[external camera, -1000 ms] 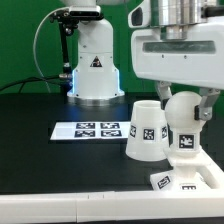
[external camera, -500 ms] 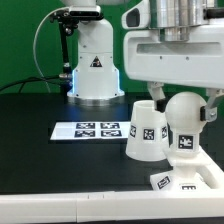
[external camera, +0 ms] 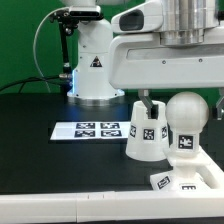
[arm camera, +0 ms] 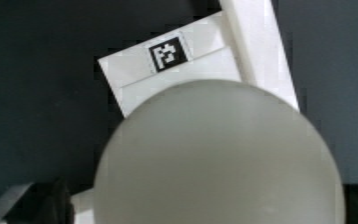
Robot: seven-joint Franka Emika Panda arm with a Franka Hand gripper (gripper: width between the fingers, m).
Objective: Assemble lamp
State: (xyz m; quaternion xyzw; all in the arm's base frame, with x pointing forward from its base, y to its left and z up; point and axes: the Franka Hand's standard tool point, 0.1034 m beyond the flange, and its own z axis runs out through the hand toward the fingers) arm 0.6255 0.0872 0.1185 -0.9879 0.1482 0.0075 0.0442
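Black tabletop (external camera: 60, 160); bulb (external camera: 187, 118) just beside the fingers (external camera: 147, 103).

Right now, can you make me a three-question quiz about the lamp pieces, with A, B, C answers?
1. Where does the bulb stand?
A. on the marker board
B. on the base
C. inside the shade

2. What colour is the table top?
A. black
B. red
C. yellow

3. How is the shade?
A. lying on its side
B. fitted over the bulb
C. standing upright, wide end down

Answers:
1 B: the bulb sits upright on the flat base.
2 A: the table is black.
3 C: the shade stands on the table beside the bulb, narrow end up.
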